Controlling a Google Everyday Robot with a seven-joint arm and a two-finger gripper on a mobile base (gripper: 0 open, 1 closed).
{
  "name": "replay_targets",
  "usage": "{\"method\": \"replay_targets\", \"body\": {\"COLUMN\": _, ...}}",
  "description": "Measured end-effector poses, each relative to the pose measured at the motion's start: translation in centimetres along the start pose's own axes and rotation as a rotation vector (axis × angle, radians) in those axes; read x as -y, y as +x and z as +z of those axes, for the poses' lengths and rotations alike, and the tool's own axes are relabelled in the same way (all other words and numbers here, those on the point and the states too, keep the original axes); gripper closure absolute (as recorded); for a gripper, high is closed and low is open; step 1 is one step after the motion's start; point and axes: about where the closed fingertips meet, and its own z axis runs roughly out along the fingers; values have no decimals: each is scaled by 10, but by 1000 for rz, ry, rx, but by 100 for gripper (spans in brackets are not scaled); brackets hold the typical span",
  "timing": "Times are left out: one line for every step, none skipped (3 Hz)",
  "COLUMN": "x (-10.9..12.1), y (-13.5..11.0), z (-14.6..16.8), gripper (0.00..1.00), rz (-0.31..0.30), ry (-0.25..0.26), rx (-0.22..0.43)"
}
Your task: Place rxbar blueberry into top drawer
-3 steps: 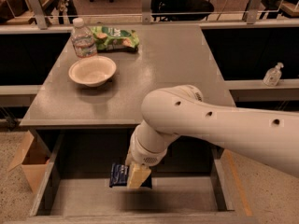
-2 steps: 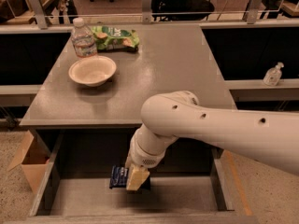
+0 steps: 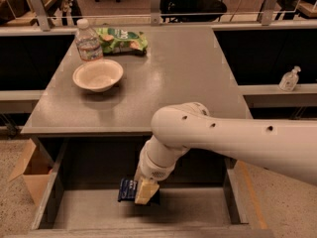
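Rxbar blueberry (image 3: 127, 190), one dark blue bar, is hanging low inside the open top drawer (image 3: 198, 209), just above its floor. The single pincer (image 3: 142, 192) is opening at one end of it, letting it go. Sitting on the far left of the desk (image 3: 173, 73) are one bowl (image 3: 98, 75), one water bottle (image 3: 88, 41) and one green snack bag (image 3: 121, 38).

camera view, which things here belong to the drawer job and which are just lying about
Job: rxbar blueberry, being let go by the hand low inside the open top drawer.
Lying about: water bottle, white bowl and green snack bag on the desk; cardboard box on the floor; pump bottle on the side ledge.
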Motion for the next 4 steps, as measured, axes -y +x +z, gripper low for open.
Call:
{"method": "replay_targets", "body": {"x": -1, "y": 0, "z": 0, "gripper": 57, "rz": -2, "ry": 1, "rx": -1}}
{"method": "replay_targets", "body": {"x": -1, "y": -1, "z": -1, "gripper": 35, "rz": -4, "ry": 1, "rx": -3}}
{"method": "replay_targets", "body": {"x": -2, "y": -1, "z": -1, "gripper": 11, "rz": -6, "ry": 2, "rx": -4}}
{"method": "replay_targets", "body": {"x": -2, "y": -2, "z": -2, "gripper": 0, "rz": -8, "ry": 3, "rx": -5}}
